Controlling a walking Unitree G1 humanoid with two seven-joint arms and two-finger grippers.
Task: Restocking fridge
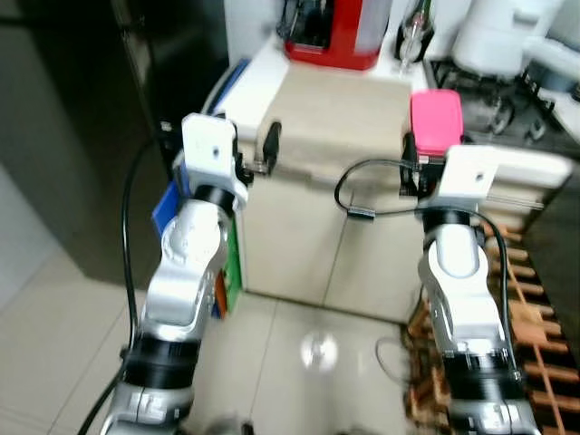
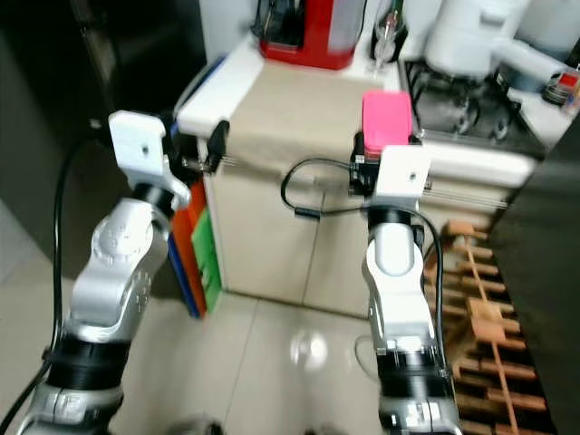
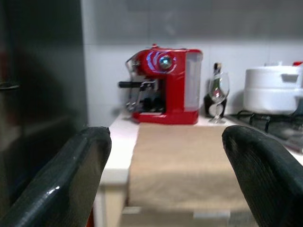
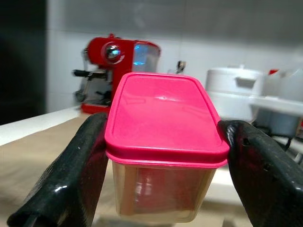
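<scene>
My right gripper [image 1: 433,149] is shut on a clear container with a pink lid [image 4: 163,137]. One black finger [image 4: 71,175] presses each side of it. I hold the container [image 1: 436,118] at the front right edge of the beige-covered counter [image 1: 344,118]; whether it rests on the counter I cannot tell. At the counter's front left corner my left gripper [image 1: 256,156] stands open with nothing between its fingers [image 3: 75,165]. The dark fridge [image 1: 91,118] rises to the left of the counter, its door closed.
A red coffee machine [image 1: 335,32], a wine glass [image 1: 412,36] and a white pot [image 1: 498,36] stand at the counter's back. A gas hob [image 1: 507,104] is on the right, with a wooden rack [image 1: 535,317] below. Blue and green items [image 1: 168,204] lean between fridge and counter.
</scene>
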